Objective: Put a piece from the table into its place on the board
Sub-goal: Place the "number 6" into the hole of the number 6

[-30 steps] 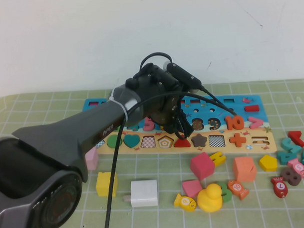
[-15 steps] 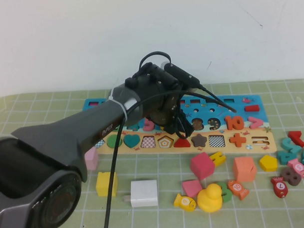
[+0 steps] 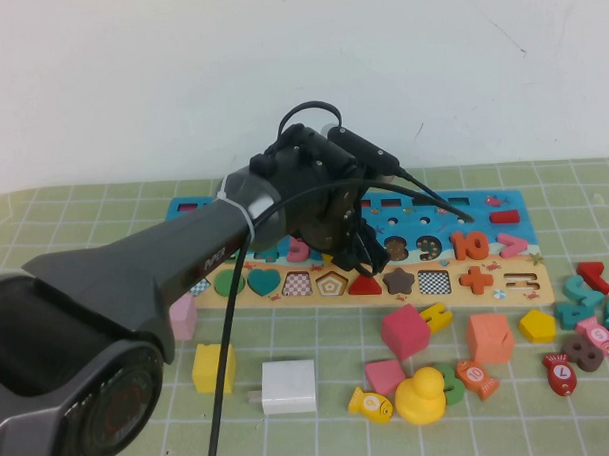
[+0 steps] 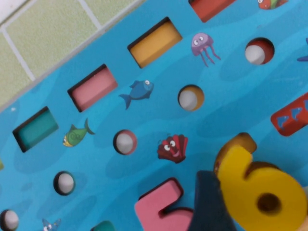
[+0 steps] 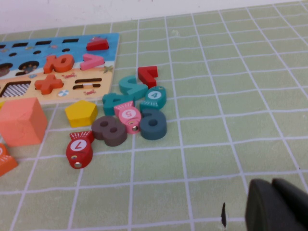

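- Left gripper (image 3: 357,254) hangs over the middle of the board (image 3: 505,243), low above the blue numeral row, just right of the pink 5 (image 3: 298,248).
- Left wrist view: yellow 6 (image 4: 262,192) sits at the fingers, one dark finger (image 4: 208,204) pressed against its side, so fingers are pinching the 6.
- The 6 hovers over its tan-edged cutout (image 4: 234,144), overlapping it, right beside the pink numeral (image 4: 161,204). Can't tell if it's touching the board.
- Right gripper (image 5: 276,207) is high over the desk (image 5: 231,86), well apart from the board, on the right side; not visible in the high view.
- Right fingers look pressed together, nothing between them.
- Loose pieces on the desk near it: grey 8 (image 5: 109,130), red fish 7 (image 5: 80,148), yellow pentagon (image 5: 82,113), orange cube (image 5: 21,121).
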Robot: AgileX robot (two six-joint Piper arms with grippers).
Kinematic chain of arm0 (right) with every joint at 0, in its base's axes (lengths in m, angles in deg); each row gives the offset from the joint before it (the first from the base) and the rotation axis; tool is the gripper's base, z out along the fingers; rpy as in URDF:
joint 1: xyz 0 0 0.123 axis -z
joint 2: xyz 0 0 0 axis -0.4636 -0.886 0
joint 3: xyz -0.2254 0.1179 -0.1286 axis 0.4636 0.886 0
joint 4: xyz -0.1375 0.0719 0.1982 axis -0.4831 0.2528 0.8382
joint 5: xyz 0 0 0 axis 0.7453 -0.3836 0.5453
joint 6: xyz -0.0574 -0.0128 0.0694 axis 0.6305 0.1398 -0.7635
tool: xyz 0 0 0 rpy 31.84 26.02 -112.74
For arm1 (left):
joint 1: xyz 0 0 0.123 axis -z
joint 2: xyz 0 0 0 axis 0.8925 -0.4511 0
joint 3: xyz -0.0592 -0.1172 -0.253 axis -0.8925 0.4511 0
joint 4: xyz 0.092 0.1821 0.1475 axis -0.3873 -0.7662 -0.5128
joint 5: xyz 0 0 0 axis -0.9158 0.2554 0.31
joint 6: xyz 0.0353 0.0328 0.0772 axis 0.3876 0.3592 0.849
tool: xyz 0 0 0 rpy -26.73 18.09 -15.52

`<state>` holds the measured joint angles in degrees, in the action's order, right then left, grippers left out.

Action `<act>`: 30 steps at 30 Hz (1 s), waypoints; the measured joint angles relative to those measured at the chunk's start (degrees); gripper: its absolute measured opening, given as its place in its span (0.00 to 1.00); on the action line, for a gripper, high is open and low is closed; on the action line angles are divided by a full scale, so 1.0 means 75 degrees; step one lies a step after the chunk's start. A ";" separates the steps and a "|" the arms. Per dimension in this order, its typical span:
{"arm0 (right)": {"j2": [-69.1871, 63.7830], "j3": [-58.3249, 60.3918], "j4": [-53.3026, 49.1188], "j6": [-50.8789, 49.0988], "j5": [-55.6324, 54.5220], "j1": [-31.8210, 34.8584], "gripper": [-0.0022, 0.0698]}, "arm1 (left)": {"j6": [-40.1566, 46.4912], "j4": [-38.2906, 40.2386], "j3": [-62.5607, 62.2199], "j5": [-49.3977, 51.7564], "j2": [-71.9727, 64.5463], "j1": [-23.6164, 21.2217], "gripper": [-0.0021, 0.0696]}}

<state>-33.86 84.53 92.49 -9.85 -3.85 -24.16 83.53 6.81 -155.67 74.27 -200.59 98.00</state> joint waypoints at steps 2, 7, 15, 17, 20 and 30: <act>0.0000 0.0000 0.0000 0.0000 0.0000 0.0000 0.03 | 0.0000 -0.0035 -0.0003 -0.0018 0.0000 0.0000 0.60; 0.0000 0.0000 0.0000 0.0000 0.0000 0.0000 0.03 | 0.0015 -0.0330 -0.0306 0.0324 -0.0069 0.0000 0.60; 0.0000 0.0000 0.0000 0.0000 0.0000 0.0000 0.03 | 0.0031 0.0194 -0.1346 0.1722 -0.0118 0.0000 0.34; 0.0000 0.0000 0.0000 0.0000 0.0000 0.0000 0.03 | 0.0031 0.0442 -0.1381 0.1801 -0.0118 0.0000 0.21; 0.0000 0.0000 0.0000 0.0000 0.0000 0.0000 0.03 | 0.0077 0.0759 -0.1381 0.1875 -0.0118 0.0000 0.08; 0.0000 0.0000 0.0000 0.0000 0.0000 0.0000 0.03 | 0.0853 0.0858 -0.1381 0.2357 0.0344 0.0000 0.03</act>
<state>-33.86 84.53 92.49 -9.85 -3.85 -24.16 89.93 13.24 -166.03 91.95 -198.01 98.00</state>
